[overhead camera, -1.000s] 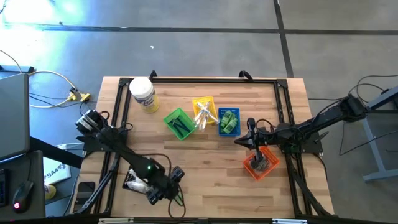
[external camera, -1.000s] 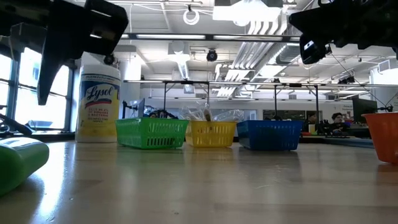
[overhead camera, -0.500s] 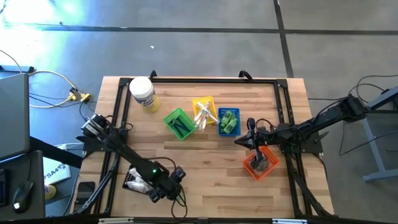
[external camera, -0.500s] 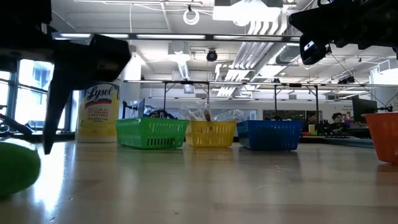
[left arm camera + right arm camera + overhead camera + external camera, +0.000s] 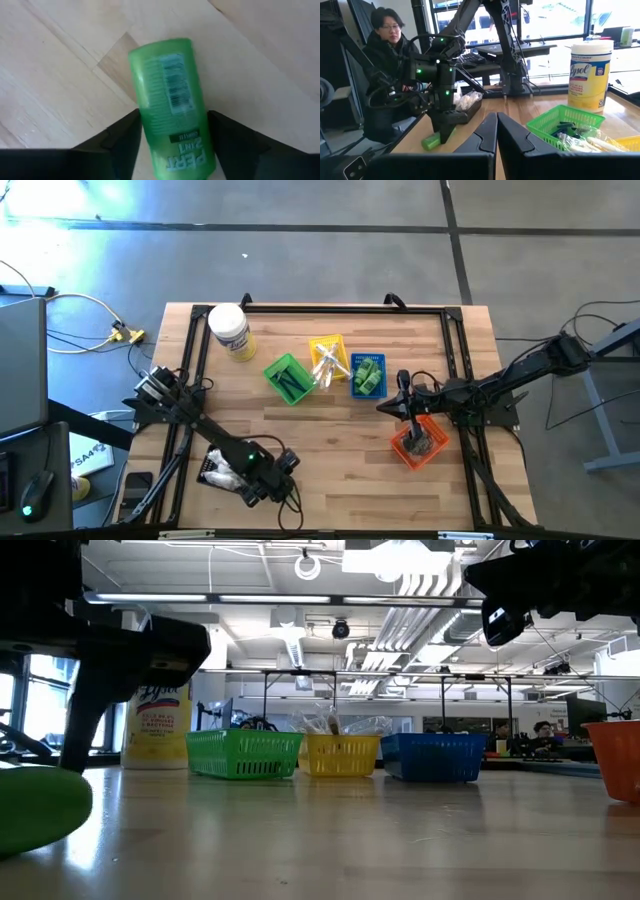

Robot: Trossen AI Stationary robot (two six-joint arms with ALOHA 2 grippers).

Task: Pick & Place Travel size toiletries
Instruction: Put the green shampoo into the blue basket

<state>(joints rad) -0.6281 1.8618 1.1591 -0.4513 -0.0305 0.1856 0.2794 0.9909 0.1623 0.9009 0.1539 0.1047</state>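
A green travel-size bottle [image 5: 170, 107] lies on its side on the wood table near the front left; the low view shows it at the left edge [image 5: 40, 810]. My left gripper [image 5: 172, 127] slants down over it, open, one finger along each long side of the bottle. In the high view this gripper [image 5: 280, 478] hides the bottle. My right gripper [image 5: 383, 408] hangs level and shut above the table beside the orange basket [image 5: 418, 442], touching nothing. My left gripper comes at the bottle from above, slanting down, its fingers [image 5: 125, 137] lying along the bottle's long sides [image 5: 145, 117] near the cap end. They stand right against those sides; whether they touch, I cannot tell. The bottle lies flat on the table.
A black tray [image 5: 215, 470] with white packets sits just left of my left gripper. Green [image 5: 288, 378], yellow [image 5: 328, 360] and blue [image 5: 368, 375] baskets stand in a row mid-table, a large wipes jar [image 5: 230, 332] at the far left. A person sits beyond the table's left side [image 5: 385, 60].
My left gripper has come down over the green bottle; in the low view its finger has sunk from above the bottle to beside it. My right arm has kept still.
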